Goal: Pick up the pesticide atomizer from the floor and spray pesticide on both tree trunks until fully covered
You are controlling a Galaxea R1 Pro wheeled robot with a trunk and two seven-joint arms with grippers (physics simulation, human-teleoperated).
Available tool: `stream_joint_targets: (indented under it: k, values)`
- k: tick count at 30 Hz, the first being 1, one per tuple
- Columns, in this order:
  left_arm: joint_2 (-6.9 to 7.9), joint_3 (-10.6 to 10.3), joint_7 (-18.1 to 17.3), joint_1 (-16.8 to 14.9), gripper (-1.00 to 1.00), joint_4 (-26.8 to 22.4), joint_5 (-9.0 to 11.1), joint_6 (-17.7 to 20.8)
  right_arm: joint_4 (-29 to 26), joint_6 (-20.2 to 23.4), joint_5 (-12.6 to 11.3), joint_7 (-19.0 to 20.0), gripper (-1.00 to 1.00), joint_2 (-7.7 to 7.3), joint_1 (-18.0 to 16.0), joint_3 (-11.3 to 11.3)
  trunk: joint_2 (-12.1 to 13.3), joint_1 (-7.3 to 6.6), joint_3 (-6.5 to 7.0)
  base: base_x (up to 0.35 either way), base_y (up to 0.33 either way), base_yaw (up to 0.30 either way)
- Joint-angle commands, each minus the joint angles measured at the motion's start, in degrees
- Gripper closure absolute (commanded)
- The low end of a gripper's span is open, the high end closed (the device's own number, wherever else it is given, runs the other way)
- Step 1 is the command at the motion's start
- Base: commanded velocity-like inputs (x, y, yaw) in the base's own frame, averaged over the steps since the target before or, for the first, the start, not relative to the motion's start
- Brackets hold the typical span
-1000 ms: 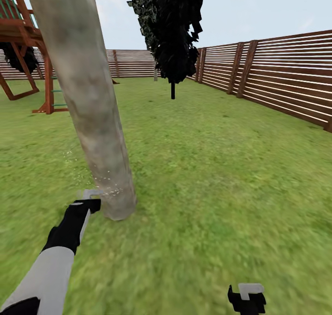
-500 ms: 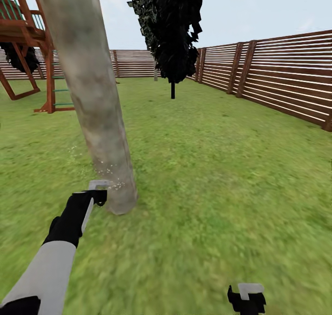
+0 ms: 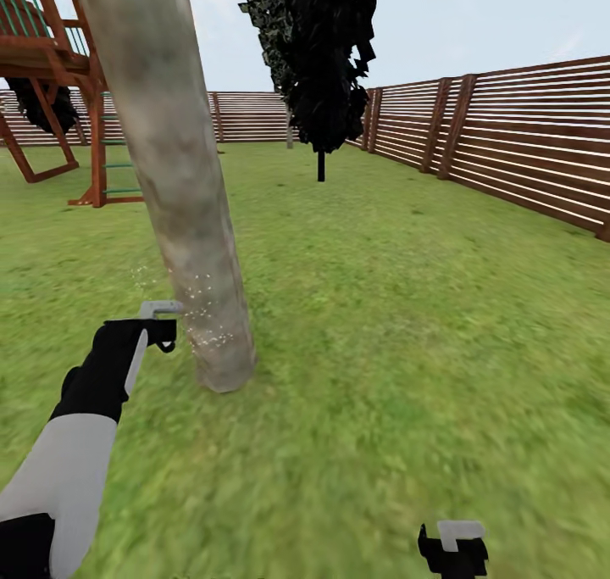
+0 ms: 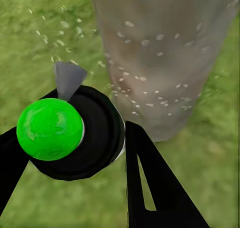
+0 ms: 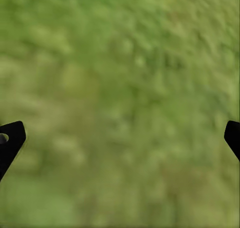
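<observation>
A thick grey-tan mottled tree trunk (image 3: 182, 189) rises from the grass floor (image 3: 381, 350) at the left of the head view. My left gripper (image 3: 157, 335) is just left of its lower part, shut on the pesticide atomizer (image 3: 159, 309). The atomizer's grey nozzle points at the trunk. In the left wrist view the atomizer (image 4: 50, 129) shows a bright green ball on a black round body, held between the black fingers (image 4: 150, 183). White pesticide specks (image 4: 145, 77) dot the trunk (image 4: 160, 52) and drift in the air (image 3: 199, 308). My right gripper (image 3: 453, 549) hangs low over grass, open and empty (image 5: 120, 138).
A brown slat fence (image 3: 525, 147) runs along the right side and the back. A black cypress-like tree (image 3: 326, 62) stands in the middle distance. A wooden play frame (image 3: 51, 70) stands at the far left behind the trunk. Open lawn lies to the right.
My left arm has lifted the atomizer higher along the trunk and slightly away to the left, and the specks sit higher on the bark. The view has shifted a little. The right gripper has stayed put.
</observation>
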Motion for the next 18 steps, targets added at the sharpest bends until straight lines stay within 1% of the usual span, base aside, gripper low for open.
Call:
stream_joint_targets:
  k: [1, 4, 5, 8, 18]
  values:
    - [-0.1, 0.03, -0.31, -0.18, 1.0, -0.1, -0.55, 0.26, 0.07, -0.19, 0.6, -0.19, -1.0, 0.0, -0.04, -0.45, -0.02, -0.01, -0.05, 0.091, -0.05, 0.112]
    - [-0.15, 0.02, -0.31, -0.38, 1.0, -0.6, -0.49, 1.13, 0.07, -0.17, 0.69, -0.19, -1.0, -0.13, -0.04, -0.54, -0.02, -0.01, -0.05, 0.196, -0.129, 0.034]
    - [-0.15, 0.01, -0.31, -0.21, 1.0, -1.48, -0.58, 1.35, 0.07, -0.18, 0.75, -0.19, -1.0, -0.25, -0.04, -0.59, -0.02, -0.01, -0.05, 0.234, -0.161, 0.005]
    - [-0.15, 0.01, -0.31, -0.02, 1.0, -2.17, -0.63, 1.5, 0.07, -0.16, 0.77, -0.19, -1.0, -0.34, -0.04, -0.59, -0.02, -0.01, -0.05, 0.188, -0.212, 0.001]
    - [-0.15, 0.01, -0.31, 0.0, 1.0, -2.24, -0.71, 1.47, 0.07, -0.17, 0.69, -0.19, -1.0, -0.35, -0.04, -0.63, -0.02, -0.01, -0.05, 0.014, -0.271, 0.0]
